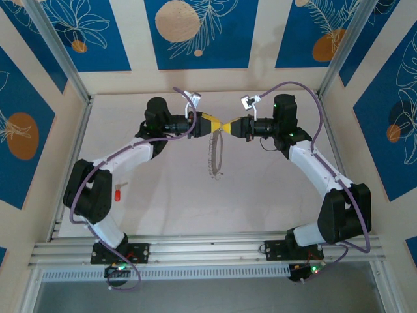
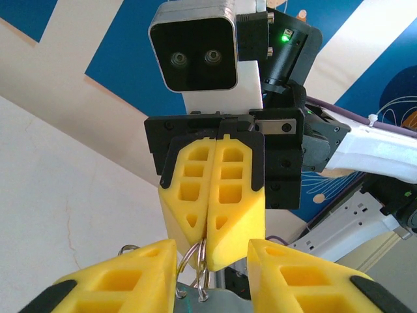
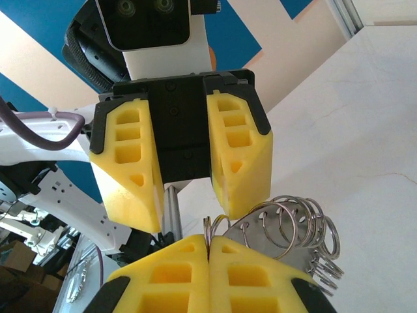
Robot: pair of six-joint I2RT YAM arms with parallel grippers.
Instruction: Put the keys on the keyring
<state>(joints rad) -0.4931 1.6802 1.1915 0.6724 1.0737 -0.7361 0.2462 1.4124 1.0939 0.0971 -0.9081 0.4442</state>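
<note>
The keyring (image 1: 214, 156) hangs as a thin toothed hoop below my two grippers, which meet tip to tip above mid-table. Close up, it is a grey metal band (image 3: 294, 253) carrying several split rings. My right gripper (image 3: 208, 240) is shut, pinching one small split ring (image 3: 216, 225) at the top. My left gripper (image 2: 212, 255) is open, its yellow fingers (image 2: 133, 280) standing either side of that ring and of the right fingers (image 2: 228, 195). A small red key (image 1: 118, 193) lies on the table by the left arm's elbow.
Metal frame posts (image 1: 58, 55) stand at the back corners, with blue patterned panels behind them. Purple cables (image 1: 306, 91) loop off both arms. An aluminium rail (image 1: 208, 246) runs along the near edge, with the arm bases on it.
</note>
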